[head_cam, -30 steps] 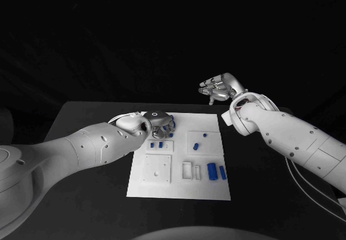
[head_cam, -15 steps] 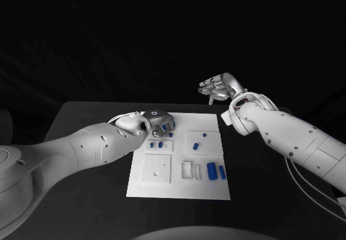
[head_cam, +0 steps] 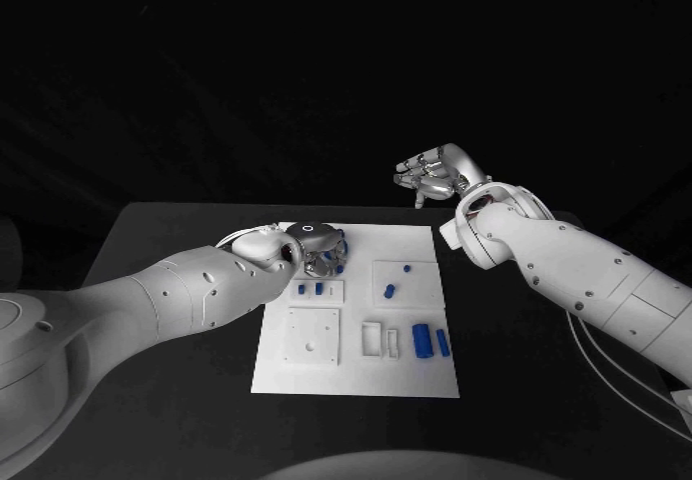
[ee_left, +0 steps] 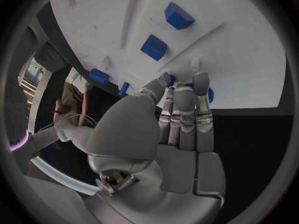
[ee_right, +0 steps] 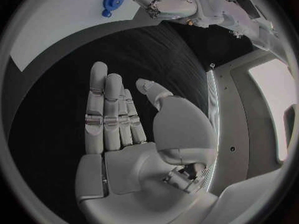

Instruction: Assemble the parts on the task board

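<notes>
Touching the left hand's (ee_left: 177, 134) fingers (ee_left: 201, 87), a blue part (ee_left: 209, 94) lies beneath.

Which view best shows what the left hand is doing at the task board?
The left wrist view: the left hand reaches its fingers onto a blue part at the task board edge. The head view shows that hand from above, covering the contact. The right wrist view shows it small, far off.

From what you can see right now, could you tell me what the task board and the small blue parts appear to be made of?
The task board looks like matte white plastic: flat, even, glare-free, with moulded recesses. The blue parts look like solid coloured plastic, uniform and smooth-edged with little shine; painted metal cannot be excluded.
</notes>
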### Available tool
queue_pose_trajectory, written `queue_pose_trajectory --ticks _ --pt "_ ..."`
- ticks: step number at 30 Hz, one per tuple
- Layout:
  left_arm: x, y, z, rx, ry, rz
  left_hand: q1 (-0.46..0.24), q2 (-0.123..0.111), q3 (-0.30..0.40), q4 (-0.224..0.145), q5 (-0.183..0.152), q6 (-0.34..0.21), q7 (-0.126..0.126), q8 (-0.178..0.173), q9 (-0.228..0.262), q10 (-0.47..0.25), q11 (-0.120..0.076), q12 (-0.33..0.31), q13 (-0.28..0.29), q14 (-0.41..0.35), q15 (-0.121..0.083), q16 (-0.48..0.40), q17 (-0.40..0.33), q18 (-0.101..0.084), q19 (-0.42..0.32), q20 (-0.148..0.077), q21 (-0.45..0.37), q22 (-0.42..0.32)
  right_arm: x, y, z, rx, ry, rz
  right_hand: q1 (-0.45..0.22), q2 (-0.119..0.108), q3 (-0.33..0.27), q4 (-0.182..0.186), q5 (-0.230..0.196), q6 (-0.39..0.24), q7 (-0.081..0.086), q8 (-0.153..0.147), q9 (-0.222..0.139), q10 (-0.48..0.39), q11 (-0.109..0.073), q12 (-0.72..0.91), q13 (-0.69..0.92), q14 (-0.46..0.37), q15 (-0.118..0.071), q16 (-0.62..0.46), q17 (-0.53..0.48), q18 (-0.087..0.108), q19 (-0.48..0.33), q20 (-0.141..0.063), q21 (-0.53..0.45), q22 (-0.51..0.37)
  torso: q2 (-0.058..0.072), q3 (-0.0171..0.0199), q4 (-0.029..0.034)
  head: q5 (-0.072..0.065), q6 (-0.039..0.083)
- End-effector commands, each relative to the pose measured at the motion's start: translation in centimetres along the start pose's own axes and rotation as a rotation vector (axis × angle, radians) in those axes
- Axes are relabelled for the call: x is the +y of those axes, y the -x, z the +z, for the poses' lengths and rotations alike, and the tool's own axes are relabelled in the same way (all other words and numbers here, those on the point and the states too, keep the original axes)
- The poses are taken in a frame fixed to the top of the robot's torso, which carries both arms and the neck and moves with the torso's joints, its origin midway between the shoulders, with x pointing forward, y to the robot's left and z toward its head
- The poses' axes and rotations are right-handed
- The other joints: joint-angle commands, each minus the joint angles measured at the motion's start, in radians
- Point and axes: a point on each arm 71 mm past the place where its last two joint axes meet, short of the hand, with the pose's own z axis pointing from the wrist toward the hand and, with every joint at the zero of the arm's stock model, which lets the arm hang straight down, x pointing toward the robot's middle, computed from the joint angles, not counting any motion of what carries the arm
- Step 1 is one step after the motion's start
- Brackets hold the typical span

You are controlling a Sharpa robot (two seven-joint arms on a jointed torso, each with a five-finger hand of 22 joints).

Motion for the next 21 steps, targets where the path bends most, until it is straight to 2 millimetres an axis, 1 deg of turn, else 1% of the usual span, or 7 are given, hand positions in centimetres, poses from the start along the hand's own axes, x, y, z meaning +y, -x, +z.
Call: queue_pose_trajectory --ticks 1,6,8,11,14,21 --pt "0.02 -0.28 0.07 0.034 0.012 -0.009 -0.002 0.002 -0.002 0.001 -0.001 -0.002 -0.001 -0.004 -0.001 -0.007 0.000 -0.005 -0.001 -0.001 0.005 0.007 0.000 0.011 -0.006 0.002 0.005 0.020 0.18 -0.10 -0.01 0.004 0.009 -0.009 -0.001 -0.007 0.004 0.001 0.003 0.003 0.006 -0.001 0.001 -0.004 0.001 -0.006 -0.002 0.008 -0.001 0.004 0.001 0.020 0.010 0.001 0.006 0.001 0.001 0.0004 0.0000 -0.003 0.000" --pt "0.20 -0.39 0.05 0.040 0.018 -0.007 -0.002 0.004 -0.002 0.003 -0.001 -0.003 0.000 -0.004 -0.001 -0.010 0.000 -0.005 -0.001 -0.002 0.005 0.006 0.000 0.012 -0.008 0.003 0.006 0.020 0.23 -0.15 0.00 0.005 0.010 -0.008 -0.001 -0.007 0.004 0.001 0.003 0.003 0.006 -0.001 0.001 -0.004 0.001 -0.006 -0.002 0.008 -0.001 0.004 0.001 0.020 0.010 0.001 0.006 0.001 0.000 0.0007 0.0005 -0.004 -0.001" --pt "0.21 -0.43 0.05 0.041 0.019 -0.007 -0.002 0.005 -0.001 0.003 -0.001 -0.003 -0.001 -0.003 -0.001 -0.009 0.000 -0.005 -0.001 -0.002 0.005 0.007 0.000 0.012 -0.008 0.003 0.007 0.020 0.26 -0.17 0.01 0.005 0.010 -0.008 -0.001 -0.007 0.004 0.001 0.003 0.003 0.006 -0.001 0.001 -0.004 0.001 -0.006 -0.002 0.008 -0.001 0.004 0.001 0.020 0.010 0.001 0.006 0.001 0.000 0.0004 0.0019 -0.007 -0.002" --pt "0.17 -0.46 0.08 0.038 0.017 -0.008 -0.003 0.007 0.000 0.005 -0.001 -0.004 -0.001 -0.003 -0.001 -0.008 -0.001 -0.005 -0.001 -0.001 0.003 0.007 0.000 0.012 -0.009 0.002 0.008 0.020 0.29 -0.20 0.01 0.006 0.011 -0.008 -0.001 -0.007 0.004 0.001 0.003 0.003 0.006 -0.001 0.001 -0.004 0.001 -0.006 -0.002 0.008 -0.001 0.004 0.001 0.020 0.010 0.001 0.006 0.001 0.000 -0.0001 0.0016 -0.008 -0.002" --pt "0.11 -0.50 0.11 0.032 0.015 -0.012 -0.002 0.005 0.003 0.005 0.000 -0.022 -0.008 -0.004 -0.002 -0.009 -0.004 -0.005 -0.001 0.000 -0.001 0.007 0.000 0.010 -0.009 0.000 0.010 0.020 0.32 -0.23 0.02 0.006 0.011 -0.007 -0.002 -0.008 0.007 0.001 0.003 0.004 0.006 0.000 0.001 -0.003 0.001 -0.006 -0.001 0.008 -0.001 0.005 0.001 0.020 0.011 0.001 0.005 0.006 0.000 0.0002 0.0011 -0.007 -0.002" --pt "-0.02 -0.51 0.14 0.024 0.008 -0.021 -0.006 0.007 0.005 0.010 0.000 -0.021 -0.008 -0.003 -0.002 -0.007 -0.006 -0.005 -0.001 0.001 -0.004 0.007 -0.001 0.007 -0.009 -0.004 0.012 0.019 0.32 -0.21 0.02 0.007 0.010 -0.008 -0.002 -0.008 0.007 0.001 0.003 0.004 0.006 0.000 0.001 -0.003 0.001 -0.006 -0.001 0.008 -0.001 0.005 0.001 0.020 0.011 0.001 0.005 0.006 0.000 0.0001 0.0037 -0.010 -0.006"
